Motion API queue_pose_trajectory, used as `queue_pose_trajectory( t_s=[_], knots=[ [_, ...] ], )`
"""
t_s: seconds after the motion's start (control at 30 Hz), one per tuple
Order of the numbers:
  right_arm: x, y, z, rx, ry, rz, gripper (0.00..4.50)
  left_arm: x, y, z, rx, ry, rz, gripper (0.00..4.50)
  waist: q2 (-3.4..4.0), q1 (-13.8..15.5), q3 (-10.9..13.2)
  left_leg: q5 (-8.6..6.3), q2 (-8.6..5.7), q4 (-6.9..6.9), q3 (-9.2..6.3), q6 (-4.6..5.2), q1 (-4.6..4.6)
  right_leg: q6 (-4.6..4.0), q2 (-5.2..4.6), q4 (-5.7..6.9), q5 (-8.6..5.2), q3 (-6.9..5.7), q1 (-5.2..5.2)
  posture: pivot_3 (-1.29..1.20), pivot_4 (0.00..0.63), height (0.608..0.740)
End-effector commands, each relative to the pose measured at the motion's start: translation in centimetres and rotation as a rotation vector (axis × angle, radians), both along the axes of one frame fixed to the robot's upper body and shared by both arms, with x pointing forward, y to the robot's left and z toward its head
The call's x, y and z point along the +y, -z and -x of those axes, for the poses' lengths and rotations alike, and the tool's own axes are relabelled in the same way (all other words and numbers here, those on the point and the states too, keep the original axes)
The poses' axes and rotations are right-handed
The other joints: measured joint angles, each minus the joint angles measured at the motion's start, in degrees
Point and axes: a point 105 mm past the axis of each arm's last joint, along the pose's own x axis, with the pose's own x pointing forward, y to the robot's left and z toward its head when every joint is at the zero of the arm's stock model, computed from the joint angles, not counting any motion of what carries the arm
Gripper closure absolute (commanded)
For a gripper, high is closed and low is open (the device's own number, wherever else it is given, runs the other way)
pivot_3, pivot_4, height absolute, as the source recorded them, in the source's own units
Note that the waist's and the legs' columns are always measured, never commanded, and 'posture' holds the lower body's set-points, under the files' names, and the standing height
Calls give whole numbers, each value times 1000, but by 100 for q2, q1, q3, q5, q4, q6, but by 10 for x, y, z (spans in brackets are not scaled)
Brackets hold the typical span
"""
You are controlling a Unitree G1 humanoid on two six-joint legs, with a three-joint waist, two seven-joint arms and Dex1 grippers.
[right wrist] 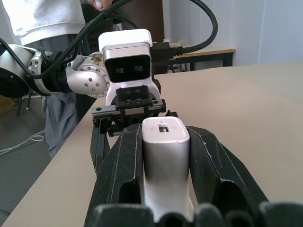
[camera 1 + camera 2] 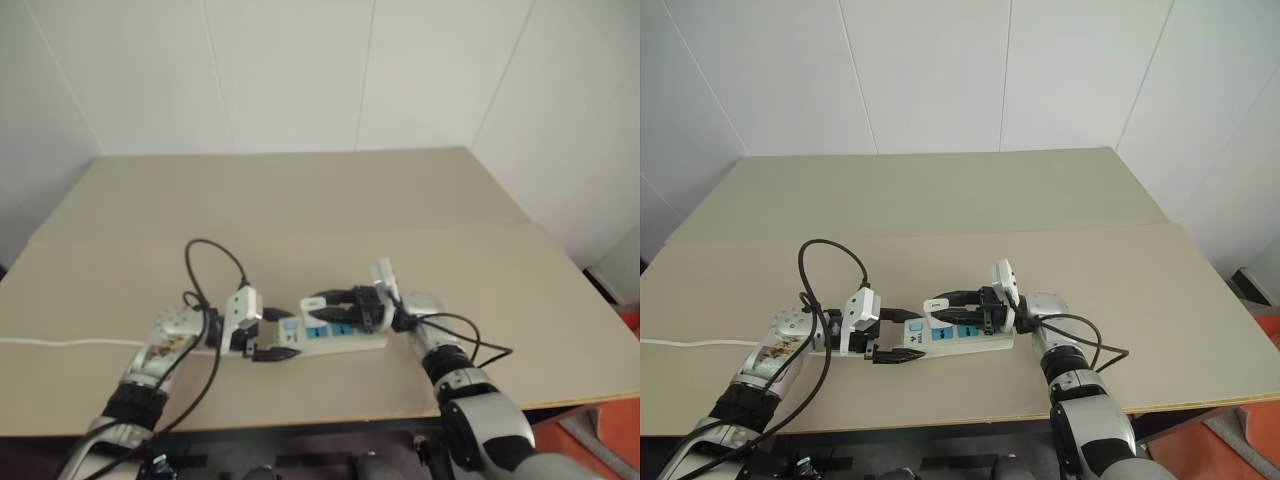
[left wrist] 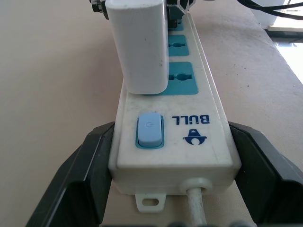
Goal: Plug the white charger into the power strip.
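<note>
Charger over the strip, ready to seat

My left gripper (image 3: 165, 189) clamps the switch end of the power strip (image 3: 199, 101), lower centre on the table (image 2: 330, 195); my right gripper (image 1: 165, 156) grips the white charger (image 1: 165, 156), held just above the back edge of the nearest blue socket, the strip's long axis running between both arms.

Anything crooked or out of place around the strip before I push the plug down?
Nothing stands out. The long white power strip with blue socket faces lies flat on the tan table, its switch end clamped in the left claw. The small white rounded charger, gripped by the right claw, sits over the sockets; its prongs are hidden.
</note>
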Motion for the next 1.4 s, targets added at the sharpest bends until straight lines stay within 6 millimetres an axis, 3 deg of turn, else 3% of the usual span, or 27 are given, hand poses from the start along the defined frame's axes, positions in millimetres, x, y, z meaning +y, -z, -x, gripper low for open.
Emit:
queue_pose_trajectory(
  t_s=[0.03, 0.17, 0.63, 0.8, 1.2, 1.4],
  knots=[
    [-6, 30, 7, 80, 1, 81, 3375, -3, -6, 2, -29, 28, 7, 1229, 0, -2, 0, 0, 0, -3, 0, 0, 11, -1, 0, 0, -1, -1, 11, 0, 150, 740],
    [-9, 36, 11, 146, -42, 103, 3375, -3, -6, 2, -28, 30, 7, 1229, 0, -8, 0, -1, 2, -8, -4, 0, 36, -3, 0, -7, -3, -7, 45, 0, 150, 740],
    [-6, 66, 29, 129, -108, 235, 3375, -3, -5, 4, -10, 41, 0, 1229, -5, -10, -6, -2, 3, -14, -5, 0, 55, -7, 0, -10, -7, -8, 58, 0, 150, 740],
    [-4, 70, 30, 187, -125, 253, 3375, -3, -4, 5, -4, 36, -2, 1229, -6, -17, -10, -3, 4, -22, -1, 1, 83, -11, 0, -12, -12, -7, 77, 0, 150, 740],
    [-3, 76, 31, 147, -101, 271, 3375, -4, -3, 7, 5, 33, -1, 1229, -6, -26, -11, -12, 6, -34, -3, -2, 139, -14, 1, -22, -34, -9, 136, 0, 150, 740],
    [-5, 76, 33, 117, -113, 285, 1423, -5, -2, 8, 2, 34, -4, 1229, -37, -24, -33, -13, 9, -40, -8, -3, 148, -16, 1, -28, -37, -15, 145, 0, 150, 740]
  ],
)
